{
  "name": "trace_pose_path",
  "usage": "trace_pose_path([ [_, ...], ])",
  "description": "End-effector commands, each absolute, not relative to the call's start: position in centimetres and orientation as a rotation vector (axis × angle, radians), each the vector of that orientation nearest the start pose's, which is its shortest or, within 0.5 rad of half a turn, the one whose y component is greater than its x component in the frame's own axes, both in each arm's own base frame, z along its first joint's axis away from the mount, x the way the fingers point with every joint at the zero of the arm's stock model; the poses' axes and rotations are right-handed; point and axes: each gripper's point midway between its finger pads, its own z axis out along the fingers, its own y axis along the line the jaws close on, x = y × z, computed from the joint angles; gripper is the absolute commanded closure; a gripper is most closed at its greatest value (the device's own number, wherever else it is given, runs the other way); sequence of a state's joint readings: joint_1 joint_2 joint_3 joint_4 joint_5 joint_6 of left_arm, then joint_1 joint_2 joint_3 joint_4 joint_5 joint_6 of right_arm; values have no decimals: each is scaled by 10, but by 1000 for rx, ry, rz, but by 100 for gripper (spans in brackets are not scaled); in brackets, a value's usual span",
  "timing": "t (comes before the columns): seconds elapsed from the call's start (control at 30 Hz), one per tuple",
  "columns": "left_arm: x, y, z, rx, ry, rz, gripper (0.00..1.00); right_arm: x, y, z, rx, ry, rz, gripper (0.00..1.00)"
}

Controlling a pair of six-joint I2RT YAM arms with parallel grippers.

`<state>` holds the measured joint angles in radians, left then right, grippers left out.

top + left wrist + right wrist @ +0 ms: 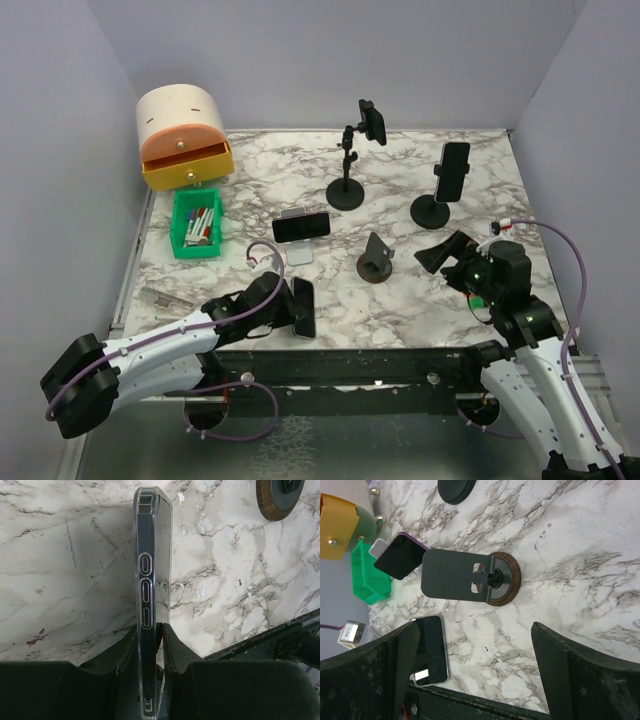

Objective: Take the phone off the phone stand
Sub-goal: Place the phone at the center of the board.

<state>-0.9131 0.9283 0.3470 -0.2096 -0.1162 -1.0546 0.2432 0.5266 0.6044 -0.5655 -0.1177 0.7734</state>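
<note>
Well, my left gripper (150,630) has the phone (152,555) between its two fingers (185,655), one on each flat face, with the buttoned edge of the clear case turned toward my wrist. Whether those fingers press the case or only flank it I cannot tell. The phone sits low at the near edge of the marble table (75,580), and I cannot tell either whether it rests on the marble. The phone stand (470,575), a dark plate on a round wooden base, is well apart from it, ahead and to the right of my left fingers. My right gripper (475,630) is spread wide with bare marble between its fingers, and the stand lies straight ahead of them, beyond the tips
</note>
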Motion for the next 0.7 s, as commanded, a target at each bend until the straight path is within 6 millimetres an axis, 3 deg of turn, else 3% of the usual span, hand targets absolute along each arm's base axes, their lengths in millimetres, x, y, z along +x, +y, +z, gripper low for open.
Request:
trace_pose_path([
  [0.0,144,-214,34,-248,2522,-773,77,216,109,184,457,2083,752,2],
  [0.27,144,-205,27,-244,2534,-708,59,216,108,179,463,2094,744,2],
  [0.67,145,-196,24,-250,2540,-650,48,216,109,174,464,2104,744,2],
])
